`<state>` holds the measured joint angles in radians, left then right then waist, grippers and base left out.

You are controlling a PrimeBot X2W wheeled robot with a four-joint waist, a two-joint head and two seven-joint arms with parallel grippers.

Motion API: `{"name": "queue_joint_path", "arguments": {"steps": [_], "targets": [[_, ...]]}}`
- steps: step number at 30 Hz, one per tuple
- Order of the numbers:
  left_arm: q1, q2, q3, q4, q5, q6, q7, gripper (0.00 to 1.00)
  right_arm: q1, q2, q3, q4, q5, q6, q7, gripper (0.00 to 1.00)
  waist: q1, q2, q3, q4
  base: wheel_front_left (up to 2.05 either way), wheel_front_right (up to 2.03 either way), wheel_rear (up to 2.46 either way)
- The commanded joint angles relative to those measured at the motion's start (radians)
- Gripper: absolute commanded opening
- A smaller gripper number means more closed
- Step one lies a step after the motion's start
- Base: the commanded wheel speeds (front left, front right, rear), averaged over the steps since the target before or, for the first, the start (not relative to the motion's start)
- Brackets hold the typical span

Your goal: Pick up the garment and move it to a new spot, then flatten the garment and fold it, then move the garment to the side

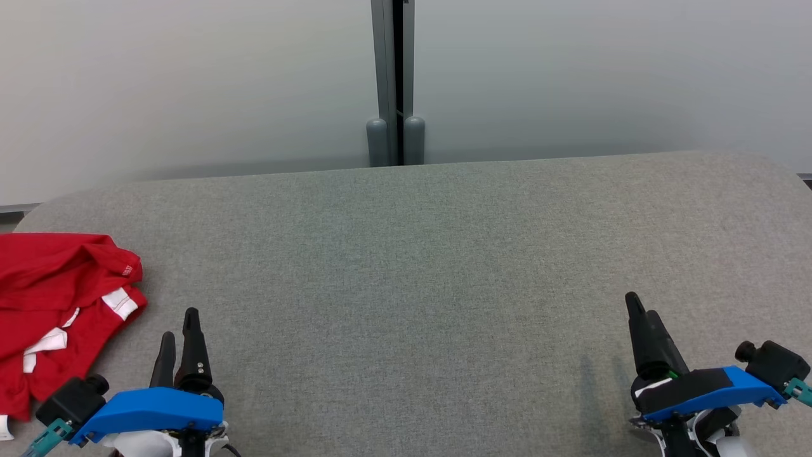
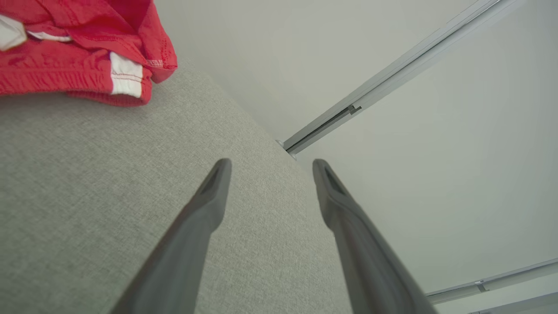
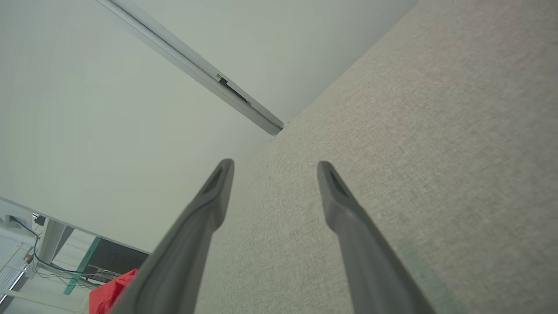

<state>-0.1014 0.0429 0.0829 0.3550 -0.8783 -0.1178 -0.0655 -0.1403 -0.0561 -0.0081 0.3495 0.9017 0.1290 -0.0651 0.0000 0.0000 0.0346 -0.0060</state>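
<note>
Left gripper: the left gripper has its two long dark fingers spread wide. In the left wrist view, grey cloth and pale wall show through the gap between them.
Left gripper position: it sits low at the near left of the table in the head view, with its fingers pointing away from the robot.
Right gripper: the right gripper is also spread wide, and grey cloth shows between its two dark fingers.
Right gripper position: it sits at the near right of the table, well apart from the left gripper, with its fingers angled up and slightly left in the head view.
Garment: a crumpled red fabric garment with white trim patches lies bunched at the left end of the table. It is near the left gripper but apart from its fingers, and part of it runs off the left edge of the head view.
Garment, close up: in the left wrist view a stitched red hem with a white patch rests on the cloth at the upper left.
Table: a wide table covered in grey woven fabric, with rounded far corners.
Backdrop: pale frosted wall panels stand behind the far edge. They are joined at the centre by an upright grey metal post.
</note>
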Motion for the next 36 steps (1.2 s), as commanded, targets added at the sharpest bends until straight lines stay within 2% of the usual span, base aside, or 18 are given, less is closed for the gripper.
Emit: {"name": "queue_joint_path", "arguments": {"steps": [1, 23, 36], "targets": [[-0.027, 0.007, -0.003, -0.009, 0.032, 0.006, -0.012, 1.00, -0.032, -0.005, 0.001, -0.007, -0.037, 0.001, -0.012, 1.00, 0.0000, 0.0000, 0.000, 0.000, 0.00, 0.00, 0.00], [-0.023, 0.008, -0.051, 0.003, 0.348, 0.036, -0.077, 1.00, -0.032, 0.007, -0.019, -0.009, -0.362, 0.002, -0.078, 1.00, 0.0000, 0.0000, -0.003, 0.007, 0.00, 0.00, 0.00], [-0.012, 0.018, -0.088, 0.013, 0.503, 0.043, -0.110, 1.00, -0.029, 0.006, -0.010, 0.003, -0.507, 0.002, -0.110, 1.00, 0.0000, 0.0000, -0.008, 0.004, 0.00, 0.00, 0.00]]}}
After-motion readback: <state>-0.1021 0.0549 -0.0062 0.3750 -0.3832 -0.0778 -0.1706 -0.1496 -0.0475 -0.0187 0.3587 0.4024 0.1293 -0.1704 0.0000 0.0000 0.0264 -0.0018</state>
